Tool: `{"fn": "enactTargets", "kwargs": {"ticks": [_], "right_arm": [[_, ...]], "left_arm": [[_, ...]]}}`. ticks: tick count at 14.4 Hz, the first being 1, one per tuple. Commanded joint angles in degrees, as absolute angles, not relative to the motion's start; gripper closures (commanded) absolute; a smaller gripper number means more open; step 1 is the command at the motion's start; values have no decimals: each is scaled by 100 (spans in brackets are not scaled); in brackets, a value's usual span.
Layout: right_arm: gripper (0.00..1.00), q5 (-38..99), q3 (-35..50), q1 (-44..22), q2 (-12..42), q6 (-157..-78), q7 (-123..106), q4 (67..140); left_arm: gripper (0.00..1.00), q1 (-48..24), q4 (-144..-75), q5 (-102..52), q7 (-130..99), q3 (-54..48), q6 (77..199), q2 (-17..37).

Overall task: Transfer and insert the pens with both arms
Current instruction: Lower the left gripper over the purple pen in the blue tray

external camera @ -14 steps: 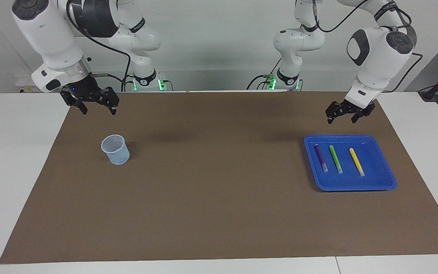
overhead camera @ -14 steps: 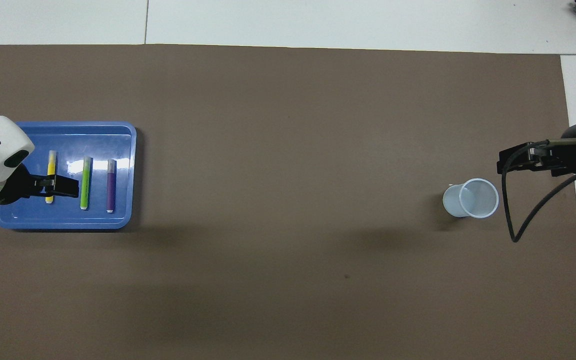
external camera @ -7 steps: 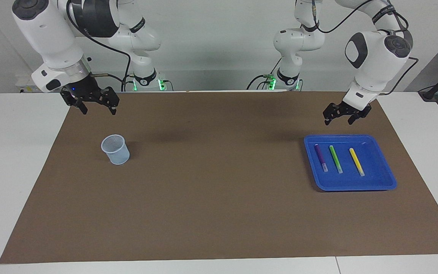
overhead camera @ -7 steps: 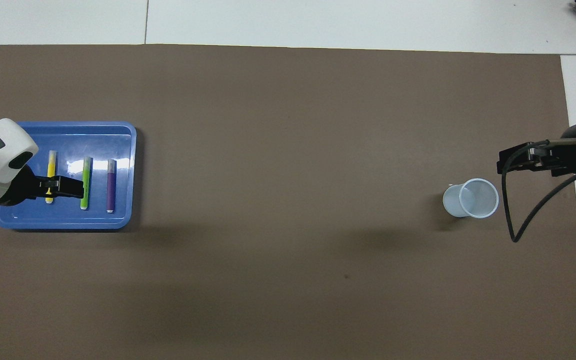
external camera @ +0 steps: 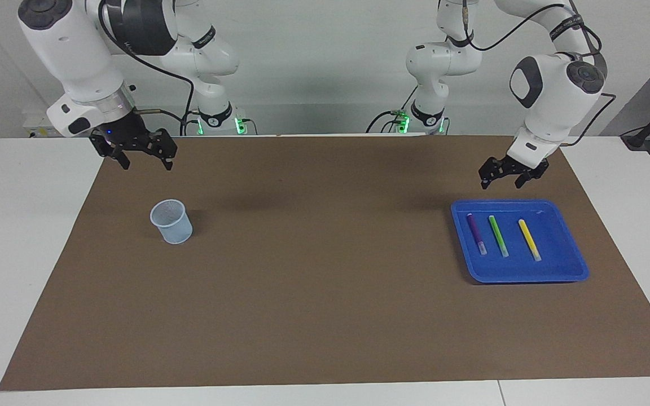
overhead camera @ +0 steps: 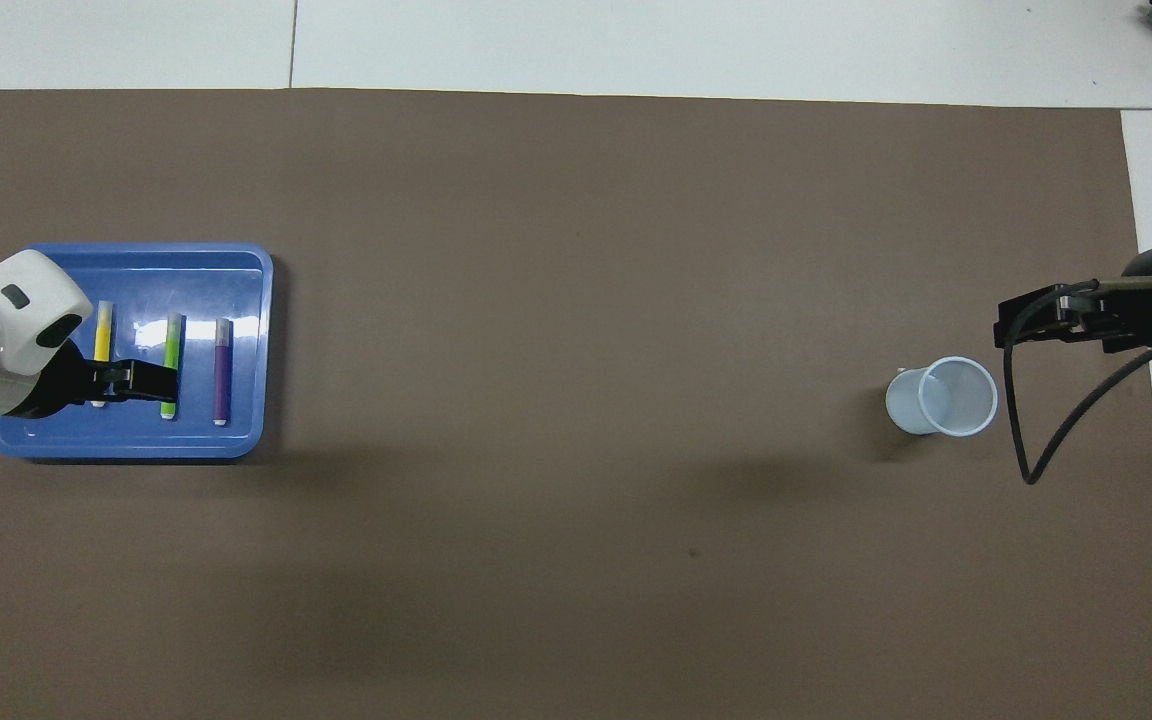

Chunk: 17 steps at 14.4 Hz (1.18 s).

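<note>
Facing view: purple, green, yellow pens [external camera: 498, 235], whitish-grey capped.

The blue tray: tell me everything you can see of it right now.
The blue tray is a shallow rectangular plastic dish with rounded corners and a raised rim, glossy, lying flat on the brown mat toward the left arm's end. Three marker pens lie side by side in it: purple, green, yellow. Nothing else touches it.
</note>
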State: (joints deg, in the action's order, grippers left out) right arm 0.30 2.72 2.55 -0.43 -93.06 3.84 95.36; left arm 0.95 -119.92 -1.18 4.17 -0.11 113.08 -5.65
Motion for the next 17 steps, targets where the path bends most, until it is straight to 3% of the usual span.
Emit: {"fn": "enactTargets", "kwargs": {"ticks": [1, 6, 15, 17], "right_arm": [[0, -53, 308, 281, -62, -9316, 431, 9554], [0, -53, 360, 220, -62, -9272, 404, 9562], [0, 8, 518, -246, -193, -9325, 361, 9667], [0, 717, 510, -220, -324, -9578, 413, 9991]], "left_arm": [[0, 202, -12147, -193, 606, -35, 11417, -712], [0, 202, -12278, -193, 554, -44, 11548, -695], [0, 220, -12278, -299, 518, -53, 12602, 149], [0, 202, -12278, -325, 527, -62, 12761, 281]]}}
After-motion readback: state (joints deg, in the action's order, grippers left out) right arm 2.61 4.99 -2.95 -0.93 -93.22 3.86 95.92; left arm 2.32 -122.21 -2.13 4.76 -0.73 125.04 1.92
